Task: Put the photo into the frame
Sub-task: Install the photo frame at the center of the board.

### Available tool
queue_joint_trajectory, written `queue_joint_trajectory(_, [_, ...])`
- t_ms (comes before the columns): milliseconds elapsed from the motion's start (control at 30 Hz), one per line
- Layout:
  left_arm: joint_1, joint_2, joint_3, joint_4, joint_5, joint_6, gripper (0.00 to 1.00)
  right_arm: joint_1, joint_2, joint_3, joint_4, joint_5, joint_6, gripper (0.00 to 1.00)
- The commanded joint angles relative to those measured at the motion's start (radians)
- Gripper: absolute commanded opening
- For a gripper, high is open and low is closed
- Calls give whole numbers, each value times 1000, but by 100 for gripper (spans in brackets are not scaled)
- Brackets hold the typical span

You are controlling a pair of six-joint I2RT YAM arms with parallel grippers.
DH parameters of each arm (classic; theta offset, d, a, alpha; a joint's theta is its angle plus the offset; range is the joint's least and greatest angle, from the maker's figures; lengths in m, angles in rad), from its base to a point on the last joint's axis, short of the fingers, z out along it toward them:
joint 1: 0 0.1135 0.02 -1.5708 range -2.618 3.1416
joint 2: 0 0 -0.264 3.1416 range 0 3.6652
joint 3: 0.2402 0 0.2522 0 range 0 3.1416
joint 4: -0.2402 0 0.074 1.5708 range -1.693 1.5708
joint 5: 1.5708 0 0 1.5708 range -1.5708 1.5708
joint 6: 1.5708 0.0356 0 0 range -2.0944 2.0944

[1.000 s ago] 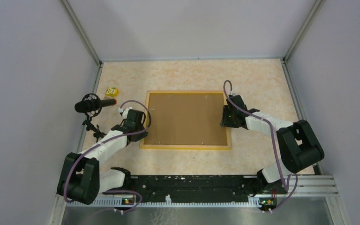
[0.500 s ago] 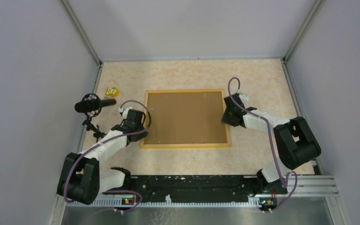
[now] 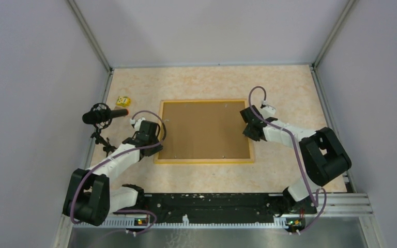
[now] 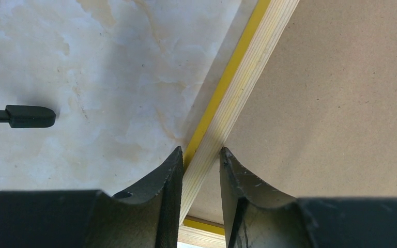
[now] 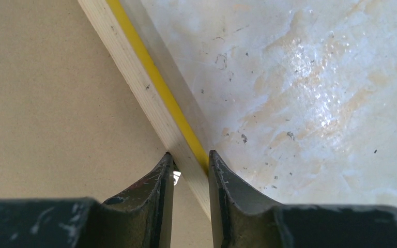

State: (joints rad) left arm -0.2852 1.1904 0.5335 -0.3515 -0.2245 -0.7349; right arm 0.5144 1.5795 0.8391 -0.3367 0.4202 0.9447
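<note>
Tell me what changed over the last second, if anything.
The right hand closed in on the right border of the frame, and its arm shifted slightly left and farther back. The left hand stayed clamped on the left border; the brown backing board stayed lying in the frame.

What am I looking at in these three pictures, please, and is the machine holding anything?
Two robot arms are bolted at a table's near edge. One picture looks down from above; the other two come from cameras on the wrists. On the table lies a yellow-edged frame, back up, brown board filling it. A microphone and a small yellow item sit at the left. The left gripper clamps the frame's left rail; the right gripper straddles the right rail, grip uncertain. No photo shows.
</note>
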Motion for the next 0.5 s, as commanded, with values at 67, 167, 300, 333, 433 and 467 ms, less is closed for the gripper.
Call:
queue_joint_trajectory(67, [1,-25,-8,-24,12,-9,36,61,12,-85,-160,-2,203,0])
queue_joint_trajectory(167, [1,-33,4,-21,32,7,39,62,-10,-133,-116,-10,222,0])
queue_joint_trajectory(300, [1,-29,27,-10,82,34,61,61,-66,-224,-43,11,236,0])
queue_joint_trajectory(333, [1,-27,41,-23,99,44,68,59,-77,-239,-35,20,233,0])
queue_joint_trajectory(433, [-8,-35,102,-93,143,75,80,52,-93,-261,-17,48,207,0])
queue_joint_trajectory(467, [-15,-47,123,-124,148,81,83,52,-97,-263,-10,56,194,0])
